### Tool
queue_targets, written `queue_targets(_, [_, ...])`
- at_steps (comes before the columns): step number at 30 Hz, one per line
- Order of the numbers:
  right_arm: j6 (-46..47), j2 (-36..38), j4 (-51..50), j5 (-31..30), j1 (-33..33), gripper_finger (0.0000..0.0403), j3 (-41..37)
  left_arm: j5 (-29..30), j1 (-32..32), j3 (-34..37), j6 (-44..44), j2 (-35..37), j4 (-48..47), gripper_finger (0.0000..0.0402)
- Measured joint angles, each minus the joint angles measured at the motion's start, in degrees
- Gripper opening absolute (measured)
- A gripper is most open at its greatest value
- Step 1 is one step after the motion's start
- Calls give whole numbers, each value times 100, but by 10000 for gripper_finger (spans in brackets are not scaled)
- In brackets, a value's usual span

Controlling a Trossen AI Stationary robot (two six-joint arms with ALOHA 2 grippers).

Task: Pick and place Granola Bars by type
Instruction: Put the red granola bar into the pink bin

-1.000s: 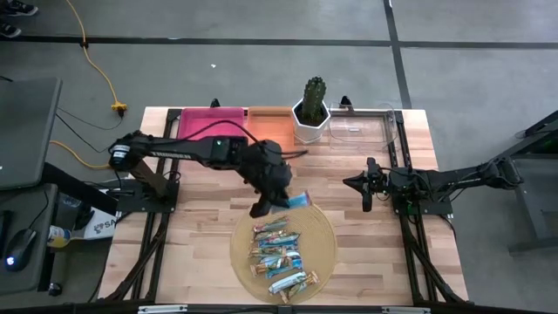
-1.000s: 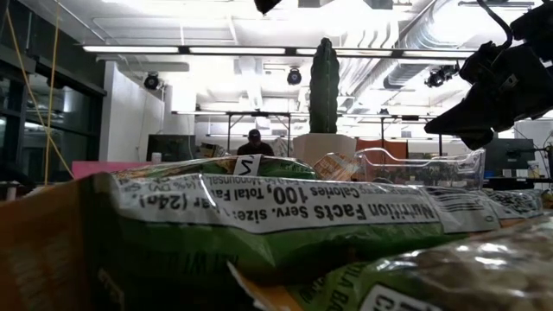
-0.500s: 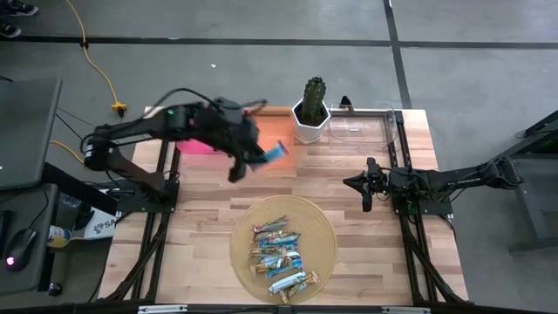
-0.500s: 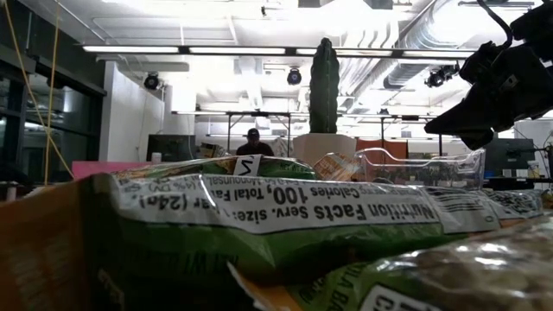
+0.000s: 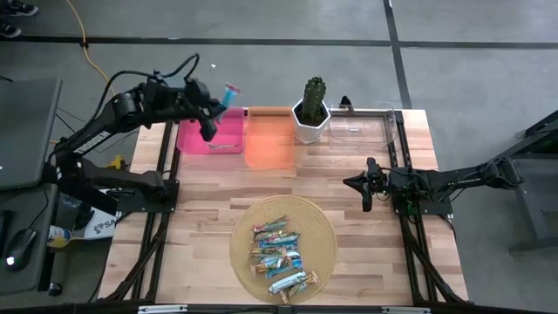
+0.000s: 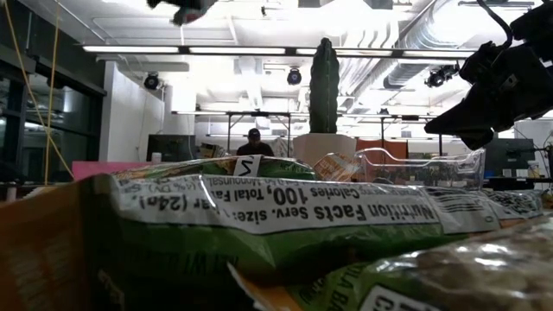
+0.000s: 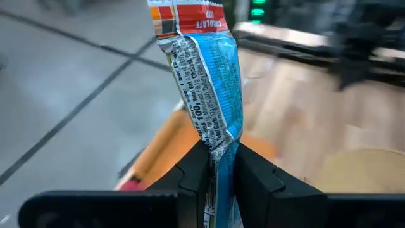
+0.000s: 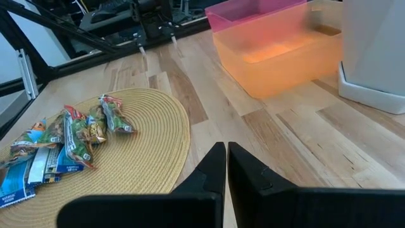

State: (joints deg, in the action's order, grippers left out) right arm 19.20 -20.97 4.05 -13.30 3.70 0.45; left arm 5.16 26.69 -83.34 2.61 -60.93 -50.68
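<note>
The left pincer (image 5: 212,109) hangs above the pink bin (image 5: 202,138), clamped on one blue-red-white granola bar (image 7: 205,82) that stands up between its fingers (image 7: 191,174), held by its lower end with most of the wrapper free above the grip. The rest of the granola bars (image 5: 281,255) lie heaped on the round woven mat (image 5: 324,228), well away from the pink bin toward the near edge of the worktop (image 5: 202,235). An orange bin (image 5: 268,139) sits touching the pink bin's side, with the potted cactus (image 5: 312,109) just past that. The step in hand looks like the drop into the pink bin. To do it well, the pincer should be centred over the bin's floor and not its far rim, since the bar seems to hang close to that edge; coming lower before letting go would keep the light wrapper from fluttering out or sliding over into the orange bin. The right pincer (image 8: 226,166) waits beside the mat on the side away from the pink bin, fingers pressed together and holding nothing.
</note>
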Motion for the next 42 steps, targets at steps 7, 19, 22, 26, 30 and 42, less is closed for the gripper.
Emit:
queue_targets(7, [2, 0, 0, -2, 0, 0, 1, 655, 666, 1143, 17, 338, 466, 59])
queue_targets(19, [-2, 0, 2, -2, 0, 0, 0, 166, 2272, 2866, 1255, 35, 1154, 59])
queue_targets(22, [2, -1, 1, -2, -1, 0, 2, -69, 2459, 2928, 1887, -238, 1066, 59])
queue_targets(26, [-6, -1, 2, -1, -1, 0, 1, -94, 2468, 2932, 2854, -652, 967, 59])
queue_targets(30, [-6, 0, 1, -2, -1, 0, 1, -119, 2468, 2932, 3671, -1029, 899, 59])
queue_targets(42, [-5, 0, 2, -2, -1, 0, 1, 156, 2468, 2932, 4621, -2054, 693, 59])
